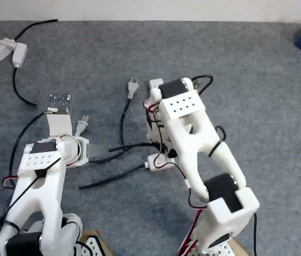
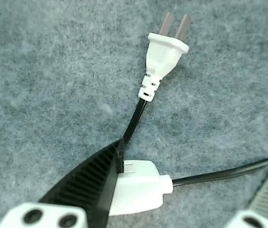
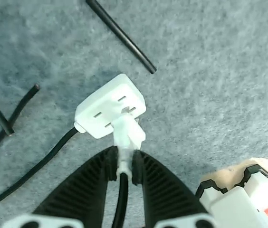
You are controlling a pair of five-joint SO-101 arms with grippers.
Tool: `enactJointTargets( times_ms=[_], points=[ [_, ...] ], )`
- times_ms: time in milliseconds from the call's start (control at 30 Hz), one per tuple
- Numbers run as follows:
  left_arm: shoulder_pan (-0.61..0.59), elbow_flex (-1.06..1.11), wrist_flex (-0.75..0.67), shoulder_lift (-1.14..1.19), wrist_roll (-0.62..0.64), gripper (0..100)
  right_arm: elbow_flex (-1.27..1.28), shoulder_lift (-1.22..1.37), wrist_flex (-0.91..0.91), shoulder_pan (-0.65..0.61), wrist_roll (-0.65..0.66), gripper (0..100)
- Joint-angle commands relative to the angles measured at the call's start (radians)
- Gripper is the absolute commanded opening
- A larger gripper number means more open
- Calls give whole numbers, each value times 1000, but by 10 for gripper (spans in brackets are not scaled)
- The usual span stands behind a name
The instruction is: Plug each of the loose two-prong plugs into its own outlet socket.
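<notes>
We see both arms built of white printed shells: the left arm (image 1: 39,184) at lower left, the right arm (image 1: 201,141) at centre. Each carries a plate (image 1: 182,104) with rows of small holes, black motors (image 1: 222,188), and thin red and black wires (image 1: 151,106). Their fingers (image 3: 84,190) are black and ribbed.

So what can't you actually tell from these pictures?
- High view: the right arm covers the right gripper and its plug.
- Right wrist view: the plug's body hides its prongs, so how deep they sit in the socket is unclear.
- Left wrist view: the edge cuts off one finger of the left gripper.
- High view: the white pieces far off are too small to tell if joined.
</notes>
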Motion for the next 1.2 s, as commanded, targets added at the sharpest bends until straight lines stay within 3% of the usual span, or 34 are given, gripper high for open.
enactJointTargets(
  times_ms=[0,1167],
  points=[
    [-7,-2,-14,-2,-6,436,-48,-12,18,7,-11,5],
    [-7,-2,-14,-2,-6,436,-79,39,10,7,-6,5]
  ],
)
